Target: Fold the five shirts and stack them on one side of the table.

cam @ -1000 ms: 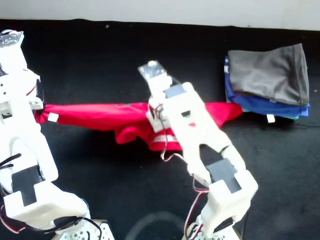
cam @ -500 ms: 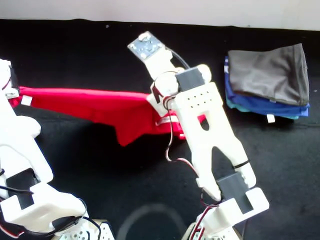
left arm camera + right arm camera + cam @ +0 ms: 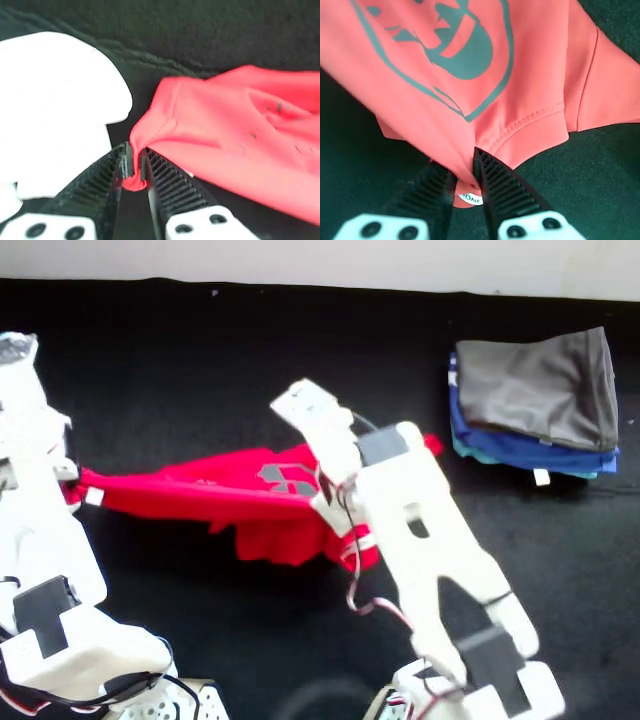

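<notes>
A red shirt (image 3: pixel 225 495) with a grey print hangs stretched between both arms over the black table. My left gripper (image 3: pixel 134 167) is shut on a corner of the red shirt (image 3: pixel 240 135) at the table's left side (image 3: pixel 75 480). My right gripper (image 3: pixel 465 177) is shut on the red shirt (image 3: pixel 470 65) near its collar, around the table's middle (image 3: pixel 335 505). A fold of the cloth droops below the stretched edge. A stack of folded shirts (image 3: pixel 535 405), grey on top of blue ones, lies at the back right.
The black cloth-covered table (image 3: pixel 180 350) runs to a pale wall at the back. Both white arms rise from bases at the front edge (image 3: pixel 110 670), (image 3: pixel 470 660). Open table lies behind the red shirt and in front of the folded stack.
Both arms lifted the red shirt up and back, then brought it down and forward again. The grey print now faces up, and the right gripper sits higher and nearer the front.
</notes>
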Available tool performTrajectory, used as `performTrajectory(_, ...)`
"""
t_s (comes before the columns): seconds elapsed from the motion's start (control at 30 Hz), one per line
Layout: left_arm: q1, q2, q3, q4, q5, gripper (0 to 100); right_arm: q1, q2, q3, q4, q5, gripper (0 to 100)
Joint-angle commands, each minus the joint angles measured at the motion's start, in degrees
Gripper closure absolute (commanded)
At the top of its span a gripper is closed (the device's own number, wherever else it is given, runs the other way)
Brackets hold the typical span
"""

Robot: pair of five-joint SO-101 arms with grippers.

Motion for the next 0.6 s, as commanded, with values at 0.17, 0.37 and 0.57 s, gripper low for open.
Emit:
performTrajectory(0.17,1.1,-2.4,8.3,-16.4,-0.3,99,4.4,-6.2,12.3,-21.9,0.5,98.8)
performTrajectory(0.37,4.8,-2.4,8.5,-16.4,-0.6,99,7.1,1.5,8.1,-23.9,0.4,80.9)
performTrajectory(0.57,5.4,-2.4,8.5,-16.4,-0.6,99,6.4,-4.7,-1.7,-12.5,-4.2,77.1)
